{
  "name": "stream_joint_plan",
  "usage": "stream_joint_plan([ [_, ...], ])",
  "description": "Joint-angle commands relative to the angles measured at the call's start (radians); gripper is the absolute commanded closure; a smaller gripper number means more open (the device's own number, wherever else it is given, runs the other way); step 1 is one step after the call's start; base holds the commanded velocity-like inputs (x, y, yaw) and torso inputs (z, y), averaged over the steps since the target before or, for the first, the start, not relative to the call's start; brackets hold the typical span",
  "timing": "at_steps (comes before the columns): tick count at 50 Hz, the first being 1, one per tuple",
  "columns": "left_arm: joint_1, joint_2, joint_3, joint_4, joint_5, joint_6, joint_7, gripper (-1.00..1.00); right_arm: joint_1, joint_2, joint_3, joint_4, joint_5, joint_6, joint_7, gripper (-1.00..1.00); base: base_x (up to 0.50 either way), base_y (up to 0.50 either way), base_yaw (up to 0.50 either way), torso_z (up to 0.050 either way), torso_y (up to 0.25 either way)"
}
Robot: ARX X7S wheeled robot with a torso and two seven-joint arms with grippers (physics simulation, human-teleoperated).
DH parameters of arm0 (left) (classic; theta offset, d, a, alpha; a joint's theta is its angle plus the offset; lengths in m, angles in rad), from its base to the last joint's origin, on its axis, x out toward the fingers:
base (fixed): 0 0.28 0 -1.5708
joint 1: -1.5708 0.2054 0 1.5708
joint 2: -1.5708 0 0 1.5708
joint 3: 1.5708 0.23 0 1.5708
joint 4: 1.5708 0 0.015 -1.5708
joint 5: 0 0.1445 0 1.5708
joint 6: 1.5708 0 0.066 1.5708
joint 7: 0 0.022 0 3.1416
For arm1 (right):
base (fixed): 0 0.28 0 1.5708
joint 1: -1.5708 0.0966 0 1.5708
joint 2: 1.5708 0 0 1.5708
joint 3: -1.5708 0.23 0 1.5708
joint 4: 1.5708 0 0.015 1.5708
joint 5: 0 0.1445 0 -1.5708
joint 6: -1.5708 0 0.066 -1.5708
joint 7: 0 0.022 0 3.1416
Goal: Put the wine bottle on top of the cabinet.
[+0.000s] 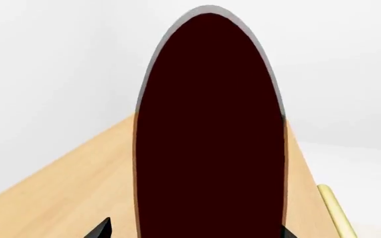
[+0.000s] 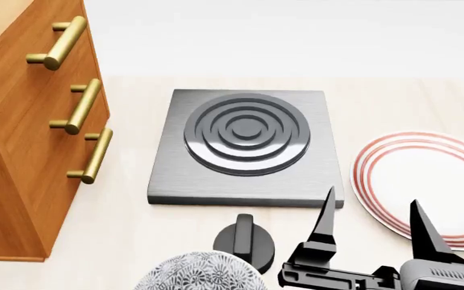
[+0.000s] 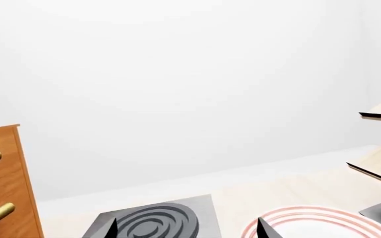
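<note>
**Bottle in my left gripper, over the cabinet top**

Nearest my left wrist camera is the dark glass wine bottle (image 1: 210,134), filling the frame between my left gripper's black fingertips (image 1: 101,229), which sit at either side of it and pinch it. Beneath it runs the large orange-brown wooden cabinet (image 1: 58,188), its flat top under the bottle and a brass-coloured bar handle (image 1: 336,210) at one edge.

In the head view, from the left: the cabinet front, then the square grey hob plate with raised rings (image 2: 246,145), a black knob (image 2: 245,238) and a patterned grey bowl (image 2: 200,273) below it. My right gripper (image 2: 373,220) reaches in low, fingers spread and empty, beside the white red-ringed plate (image 2: 425,184).
</note>
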Motion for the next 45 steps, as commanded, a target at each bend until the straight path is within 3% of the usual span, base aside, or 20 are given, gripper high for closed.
stream_joint_plan([
  [1,0.028,-0.003,0.004,-0.001,0.002,-0.009,-0.006,-1.0,-0.001,0.002,-0.002,-0.002,0.001,-0.001,0.002,-1.0,0.0,0.0,0.0,0.0,0.0],
  [13,0.028,-0.009,0.014,0.048,-0.009,-0.002,0.012,-1.0,-0.001,0.004,-0.006,-0.005,0.001,0.0,0.005,-1.0,0.0,0.0,0.0,0.0,0.0],
  [45,0.234,-0.046,0.004,0.209,-0.034,0.079,0.042,-1.0,0.002,0.003,-0.023,0.003,-0.005,-0.006,0.003,-1.0,0.0,0.0,0.0,-0.001,0.0],
])
